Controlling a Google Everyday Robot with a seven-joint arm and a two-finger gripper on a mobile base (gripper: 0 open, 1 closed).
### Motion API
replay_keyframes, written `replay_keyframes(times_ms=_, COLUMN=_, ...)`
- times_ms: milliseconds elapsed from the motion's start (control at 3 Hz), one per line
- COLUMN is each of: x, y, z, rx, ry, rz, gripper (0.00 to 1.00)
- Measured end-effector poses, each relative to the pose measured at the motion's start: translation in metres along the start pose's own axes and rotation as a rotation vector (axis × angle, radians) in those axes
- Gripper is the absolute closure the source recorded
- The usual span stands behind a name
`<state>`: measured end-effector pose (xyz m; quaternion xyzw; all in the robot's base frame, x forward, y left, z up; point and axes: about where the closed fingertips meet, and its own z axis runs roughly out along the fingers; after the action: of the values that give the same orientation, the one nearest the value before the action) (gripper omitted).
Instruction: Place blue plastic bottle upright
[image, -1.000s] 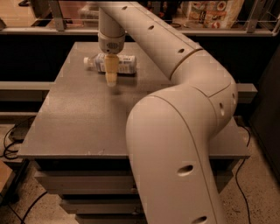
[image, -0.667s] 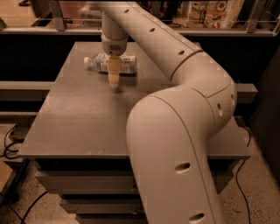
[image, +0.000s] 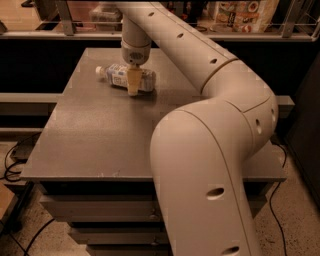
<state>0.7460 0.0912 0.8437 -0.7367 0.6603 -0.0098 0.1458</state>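
Nearest, the arm's bulky white links (image: 200, 175) fill the right foreground. Beyond, a grey table (image: 95, 140). At its far side the gripper (image: 133, 84) hangs slightly tilted over the middle of the blue plastic bottle (image: 116, 75), which lies on its side, white cap (image: 100, 71) to the left. Cannot tell whether the gripper is open or clamped. Likely the grasping step; next calls for a firm hold, then tipping the bottle cap-up onto its base.

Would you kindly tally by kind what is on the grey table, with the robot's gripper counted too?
Bottle: 1, lying on its side on the table
Gripper: 1, over the bottle's middle
Total: 2
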Motion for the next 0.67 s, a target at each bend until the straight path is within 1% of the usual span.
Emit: replay_keyframes(times_ms=667, x=-0.0018, y=0.0026, z=-0.0048, rx=0.009, ry=-0.034, rz=0.008, gripper=0.87)
